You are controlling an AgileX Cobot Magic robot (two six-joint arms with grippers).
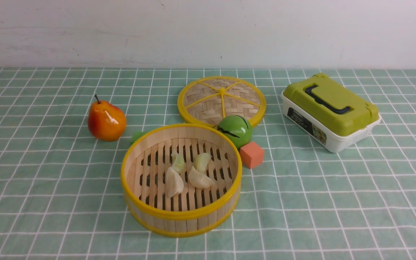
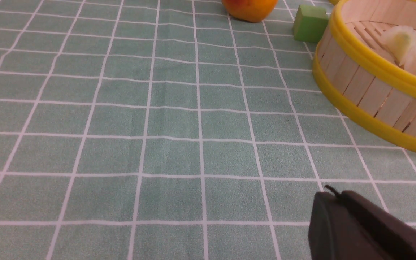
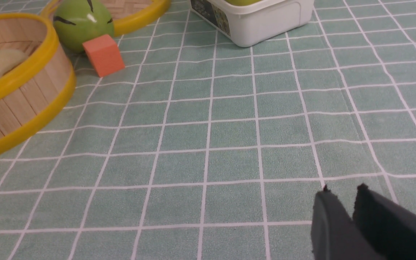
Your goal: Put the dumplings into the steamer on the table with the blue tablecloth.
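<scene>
Four soft, pleated dumplings (image 1: pixel 186 171), two pale green and two off-white, lie huddled on the slatted bamboo floor of the steamer (image 1: pixel 181 215), a round basket with glossy yellow rims standing near the front edge of the table with the blue tablecloth (image 1: pixel 338 202), about midway along it. Behind it the flat woven lid (image 1: pixel 208 104) lies on the gridded cloth, with a shiny green ball (image 1: pixel 235 130) and a matte orange cube (image 1: pixel 252 154) between them. The left gripper (image 2: pixel 332 196) hangs pressed shut and empty over bare cloth; the right gripper (image 3: pixel 341 193) shows a narrow gap, holding nothing.
</scene>
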